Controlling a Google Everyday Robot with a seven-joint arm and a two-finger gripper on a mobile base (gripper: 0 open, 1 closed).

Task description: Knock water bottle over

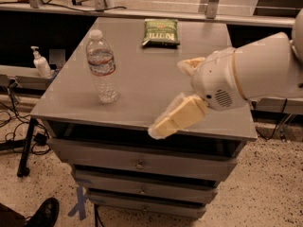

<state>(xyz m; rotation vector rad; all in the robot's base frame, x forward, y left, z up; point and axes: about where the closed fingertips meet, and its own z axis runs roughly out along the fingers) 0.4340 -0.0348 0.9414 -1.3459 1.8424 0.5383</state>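
Note:
The water bottle (102,66) stands upright on the left part of the grey table (142,84). It is clear ribbed plastic with a white cap and a narrow red-and-blue label band. My gripper (168,98) reaches in from the right on a bulky white arm (251,72), over the table's front right area. It is to the right of the bottle and apart from it. Its two cream fingers (176,118) stand apart with nothing between them.
A green snack bag (161,31) lies at the back of the table. A small white pump dispenser (40,63) stands on a low shelf to the left. Drawers (139,163) sit under the tabletop. Cables and a dark shoe (45,212) are on the floor at left.

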